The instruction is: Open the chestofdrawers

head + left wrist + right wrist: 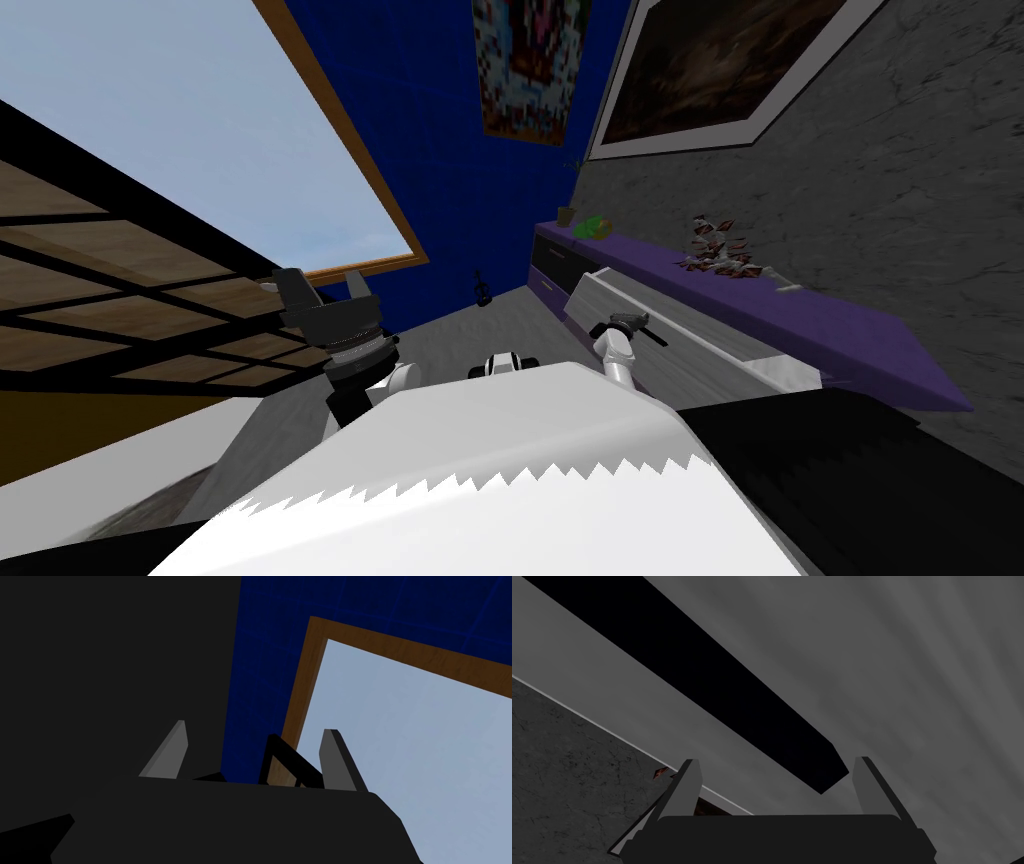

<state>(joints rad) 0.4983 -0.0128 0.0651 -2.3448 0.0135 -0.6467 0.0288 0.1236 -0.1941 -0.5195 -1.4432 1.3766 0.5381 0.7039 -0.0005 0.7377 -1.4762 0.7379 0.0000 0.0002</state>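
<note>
Here, the chest of drawers (800, 312) ran along the wall on my right, purple-topped, with one light grey drawer front (700, 335) seemingly standing proud of it. The right gripper (777, 760) sat at that front, fingers spread, the end of the black bar handle (712, 681) between them, ungripped, likely placed to clamp and pull. The left gripper (255, 726) was raised aside, fingers apart, empty.

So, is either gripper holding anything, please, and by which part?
Nothing is held: the right gripper stands open around the end of a black bar at the drawer front; the left gripper is open too.
</note>
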